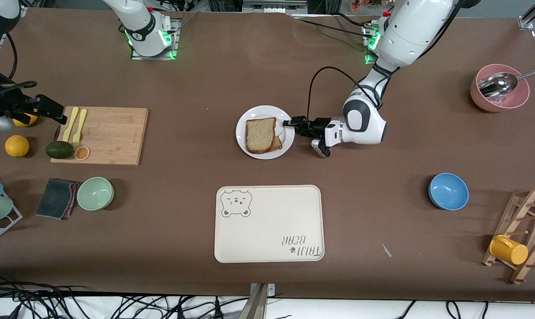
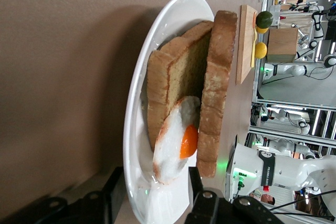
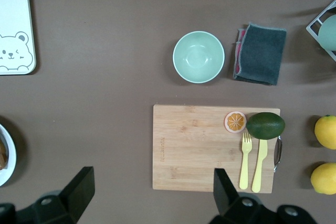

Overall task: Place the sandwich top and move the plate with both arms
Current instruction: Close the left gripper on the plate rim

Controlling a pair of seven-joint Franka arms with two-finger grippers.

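Observation:
The white plate [image 1: 258, 110] lies mid-table. On it the sandwich top [image 1: 260, 134], a pale speckled slice, rests on a darker slice [image 1: 277, 144], with a fried egg [image 1: 278, 130] poking out between them. My left gripper [image 1: 288, 124] is at the plate's rim toward the left arm's end. In the left wrist view its jaws are closing on the rim of the plate [image 2: 137, 103], one under it and one over it, just short of the egg [image 2: 176, 140] and the sandwich top [image 2: 218, 87]. My right gripper [image 1: 56, 114] hangs open and empty by the cutting board's edge [image 3: 152, 187].
A cream bear tray [image 1: 269, 223] lies nearer the front camera than the plate. The cutting board [image 1: 112, 133], a green bowl [image 1: 95, 193], a grey cloth [image 1: 56, 198] and lemons [image 1: 17, 145] sit toward the right arm's end. A blue bowl [image 1: 448, 191] and pink bowl [image 1: 500, 93] sit toward the left arm's.

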